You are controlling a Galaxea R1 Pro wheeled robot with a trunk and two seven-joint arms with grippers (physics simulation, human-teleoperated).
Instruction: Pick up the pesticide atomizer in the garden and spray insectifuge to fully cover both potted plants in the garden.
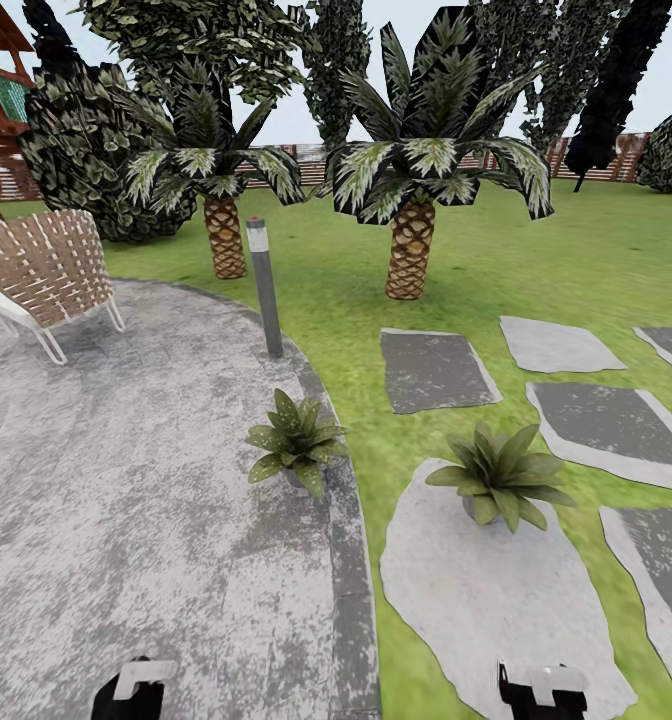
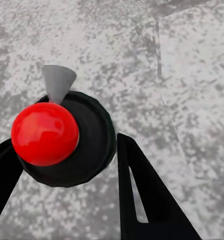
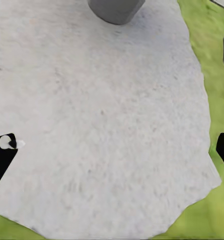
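Note:
Two potted plants stand ahead of me. One potted plant (image 1: 296, 440) sits at the edge of the round paved patio (image 1: 126, 500), the other (image 1: 501, 480) on a pale stepping stone (image 1: 486, 600). My left gripper (image 2: 67, 142) is low over the patio (image 2: 192, 75), its dark fingers (image 2: 142, 190) closed against the pesticide atomizer (image 2: 87, 150), seen from above as a dark round top with a red knob and a grey nozzle. My right gripper (image 3: 114, 145) hangs open over the pale stone (image 3: 107, 125), with a grey pot (image 3: 116, 10) just ahead. Both grippers, left (image 1: 136, 690) and right (image 1: 541, 690), show at the head view's lower edge.
A grey lamp post (image 1: 266, 290) stands at the patio's rim behind the nearer plant. A woven chair (image 1: 41, 270) is at the left. Two palms (image 1: 411, 240) and dark stepping stones (image 1: 436, 370) lie on the lawn beyond, with a fence far back.

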